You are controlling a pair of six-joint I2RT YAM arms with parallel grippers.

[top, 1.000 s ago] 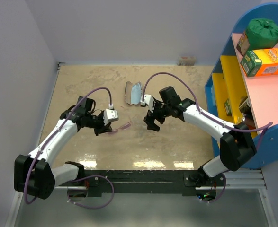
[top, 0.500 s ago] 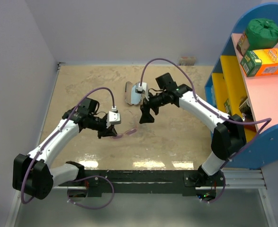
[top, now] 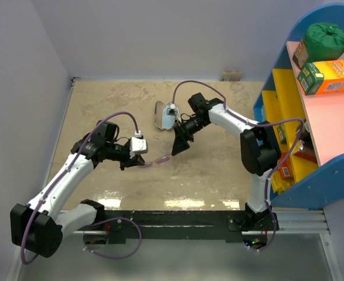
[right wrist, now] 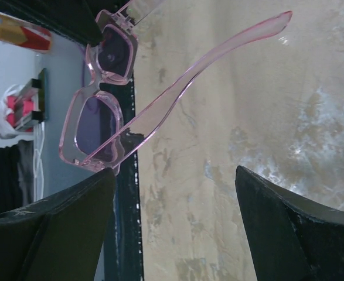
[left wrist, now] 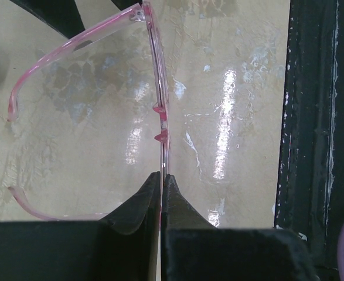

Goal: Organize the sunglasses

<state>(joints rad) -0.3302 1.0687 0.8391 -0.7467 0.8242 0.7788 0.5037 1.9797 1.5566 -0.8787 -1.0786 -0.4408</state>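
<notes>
The sunglasses (top: 157, 161) are thin, pink and translucent, and hang above the tabletop. My left gripper (top: 140, 162) is shut on one end of their front frame (left wrist: 159, 88); in the left wrist view both arms fold out to the left. My right gripper (top: 176, 147) is open just to the right of the glasses. In the right wrist view the lenses (right wrist: 99, 120) and one arm (right wrist: 183, 82) lie ahead of the gripper (right wrist: 174, 171). Its left fingertip (right wrist: 104, 178) is close under the frame's corner; whether they touch I cannot tell.
An open oblong case (top: 159, 115) with a light blue cloth (top: 168, 116) in it lies behind the right gripper. A blue and yellow shelf (top: 289, 111) at the right holds a green bag (top: 326, 36) and an orange box (top: 331, 76). Walls close the left and the back.
The right arm has swung left and forward, bringing its open gripper up to the far end of the glasses. The left gripper has shifted slightly right with the glasses.
</notes>
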